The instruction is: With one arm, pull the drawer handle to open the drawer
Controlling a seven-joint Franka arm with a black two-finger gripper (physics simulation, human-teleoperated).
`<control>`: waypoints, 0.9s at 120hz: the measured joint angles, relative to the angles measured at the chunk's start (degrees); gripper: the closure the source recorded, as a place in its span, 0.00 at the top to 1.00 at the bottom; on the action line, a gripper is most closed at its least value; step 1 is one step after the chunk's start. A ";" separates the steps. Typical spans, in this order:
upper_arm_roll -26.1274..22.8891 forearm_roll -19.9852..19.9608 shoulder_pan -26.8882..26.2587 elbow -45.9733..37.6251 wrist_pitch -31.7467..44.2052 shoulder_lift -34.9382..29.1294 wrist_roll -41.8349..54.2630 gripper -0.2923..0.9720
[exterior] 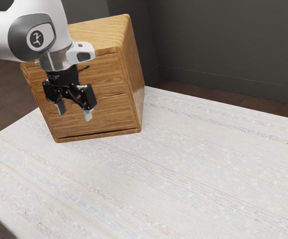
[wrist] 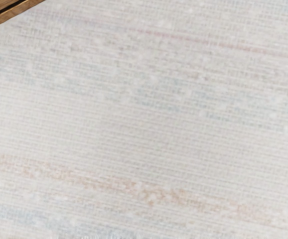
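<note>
Arm: the white arm comes in from the exterior view's upper left, and its hand points down.
Gripper: the black gripper hangs in front of the wooden cabinet, up off the table.
Fingers: the two fingers are spread apart with a gap between them, and they hold nothing.
Touching or not: I cannot tell if the fingers touch the wood or just hang close to it.
Wooden cabinet: the wooden cabinet is a brown box. It stands on the table at the far corner on the exterior view's left.
Upper drawer front: the upper drawer front is on the side of the box that faces the gripper, under the top board.
Lower drawer front: the lower drawer front sits right below it, with a thin dark line between the two. The fingertips hang in front of this one.
Drawers: both fronts lie flat with the face of the box. None sticks out.
Table: the table is pale, with soft stripes like woven cloth.
Wrist view: the pale table lies under the hand, and a bit of the brown cabinet peeks in at one corner.
Room: dark walls stand behind the table, and a brown floor lies beside it.
</note>
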 joint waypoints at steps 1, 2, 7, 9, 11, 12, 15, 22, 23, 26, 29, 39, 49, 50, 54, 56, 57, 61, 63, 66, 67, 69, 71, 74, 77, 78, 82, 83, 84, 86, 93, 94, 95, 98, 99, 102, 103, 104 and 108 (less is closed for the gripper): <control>0.00 0.01 -0.01 0.00 -0.03 0.00 0.02 0.77; 0.00 0.02 -0.05 0.00 -0.06 0.00 0.05 0.77; 0.00 0.07 -0.52 0.00 -0.19 0.00 0.16 0.77; 0.01 0.11 -0.84 0.00 -0.25 -0.03 0.20 0.77; -0.02 0.17 -1.19 0.15 -0.33 -0.25 0.25 0.77; -0.06 0.21 -1.37 0.38 -0.39 -0.56 0.27 0.77; -0.14 0.25 -2.06 1.59 -0.54 -2.15 0.33 0.77; -0.47 0.16 -3.62 3.81 -0.39 -5.14 0.42 0.77; -0.44 0.20 -3.91 4.03 -0.33 -5.39 0.44 0.77; -0.40 0.28 -4.66 4.47 -0.15 -5.81 0.44 0.77; -0.38 0.76 -5.22 4.76 0.01 -5.80 0.29 0.77; 0.78 3.31 -6.54 5.16 0.50 -5.40 0.76 0.77; 2.53 5.00 -5.83 4.62 4.75 -5.28 6.46 0.77; 2.62 5.20 -5.59 4.59 5.13 -5.28 7.07 0.77; 3.00 5.98 -4.52 4.66 6.53 -5.32 9.44 0.77; 3.11 6.32 -3.85 4.69 7.15 -5.36 10.57 0.77; 3.15 6.47 -3.50 4.70 7.44 -5.36 11.12 0.77; 3.32 7.00 -2.07 4.63 8.46 -5.38 13.27 0.77; 3.39 7.21 -1.34 4.55 8.89 -5.37 14.31 0.77; 3.51 7.48 -0.32 4.44 9.48 -5.31 15.80 0.77; 3.56 7.56 0.00 4.41 9.65 -5.29 16.28 0.77; 3.63 7.71 0.62 4.36 9.99 -5.25 17.24 0.77; 3.68 7.84 1.23 4.32 10.30 -5.22 18.16 0.77; 3.74 8.04 2.07 4.29 10.78 -5.16 19.50 0.77; 3.76 8.38 2.76 3.35 11.65 -5.38 20.76 0.77; 3.75 8.55 2.94 2.83 12.04 -5.54 21.17 0.77; 3.72 9.66 3.35 -0.37 14.00 -6.63 22.74 0.77; 3.71 10.14 3.30 -1.68 14.68 -7.21 23.12 0.77; 3.70 10.59 3.22 -2.81 15.34 -7.72 23.49 0.77; 3.69 11.51 2.81 -5.37 16.73 -8.99 24.23 0.77; 3.68 13.61 -0.14 -13.64 21.29 -14.17 26.74 0.77; 3.68 13.77 -0.47 -14.49 21.89 -14.71 27.10 0.77; 3.68 13.82 -0.74 -15.24 22.47 -15.18 27.48 0.77; 3.71 13.93 -1.29 -17.01 24.11 -16.24 28.59 0.77; 3.71 13.96 -1.40 -17.46 24.63 -16.49 28.95 0.77; 3.71 14.01 -1.64 -18.45 26.05 -17.14 30.06 0.77; 3.70 14.02 -1.70 -18.70 26.49 -17.35 30.43 0.77; 3.70 14.03 -1.75 -18.92 26.91 -17.54 30.80 0.77; 3.80 14.07 -1.83 -19.65 28.48 -18.08 32.22 0.77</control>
